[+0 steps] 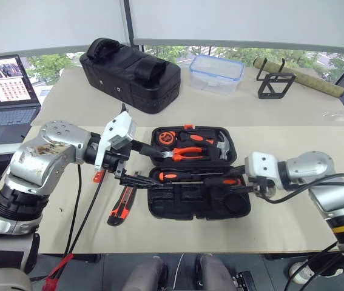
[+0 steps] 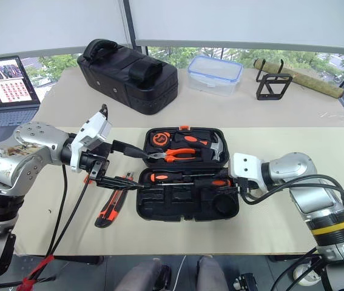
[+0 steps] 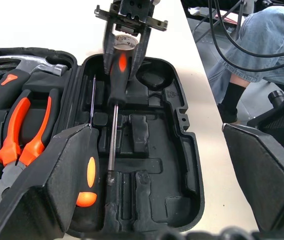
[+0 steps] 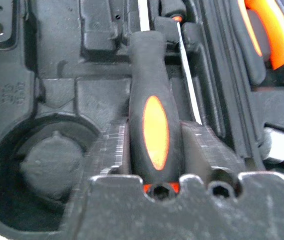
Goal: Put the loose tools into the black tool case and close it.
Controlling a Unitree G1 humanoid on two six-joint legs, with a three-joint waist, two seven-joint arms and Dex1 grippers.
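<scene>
- Right gripper (image 1: 241, 177): its jaws bracket the handle of a black-and-orange plastic-handled screwdriver (image 4: 154, 125). Whether they pinch it cannot be told, and pulling away could drag it from its recess.
- The screwdriver lies in the near half of the flat black moulded-plastic tool case (image 1: 196, 213), handle toward three o'clock. If it sits proud, the lid may jam.
- Left gripper (image 1: 147, 163), jaws spread wide at the case's nine o'clock, could nudge the case.
- The black-and-orange utility knife (image 1: 121, 209) lies on the table at eight o'clock, unpacked.
</scene>
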